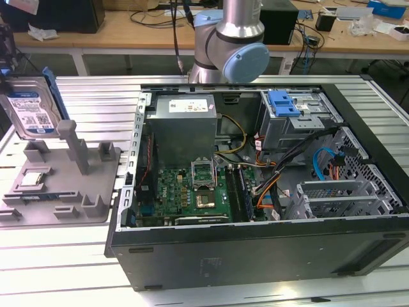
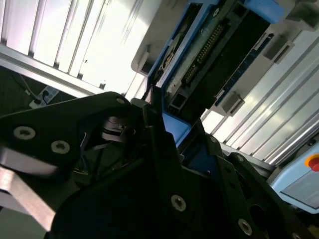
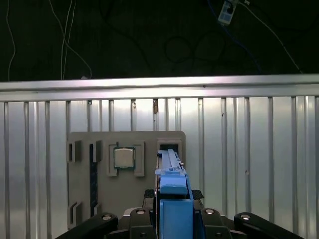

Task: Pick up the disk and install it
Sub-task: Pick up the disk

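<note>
The disk [image 1: 29, 112], silver with a white-and-blue label and a blue frame, stands on edge over the grey holder [image 1: 96, 192] at the exterior view's left. My gripper [image 1: 5, 57] sits at its upper end, against that view's left edge. In the first wrist view my gripper [image 3: 172, 219] is shut on the disk's blue frame [image 3: 172, 191], with a black finger on each side. The second wrist view shows the disk's underside and connector [image 2: 204, 50] running out from the gripper [image 2: 167, 132]. Below the disk lies the holder's dark slot [image 3: 169, 146].
An open computer case [image 1: 255, 249] fills the middle and right of the exterior view, with a grey drive cage and its blue latch plate [image 1: 284, 102] at the back. A small square chip [image 3: 123, 158] lies in the holder. The arm [image 1: 233, 45] rises behind the case.
</note>
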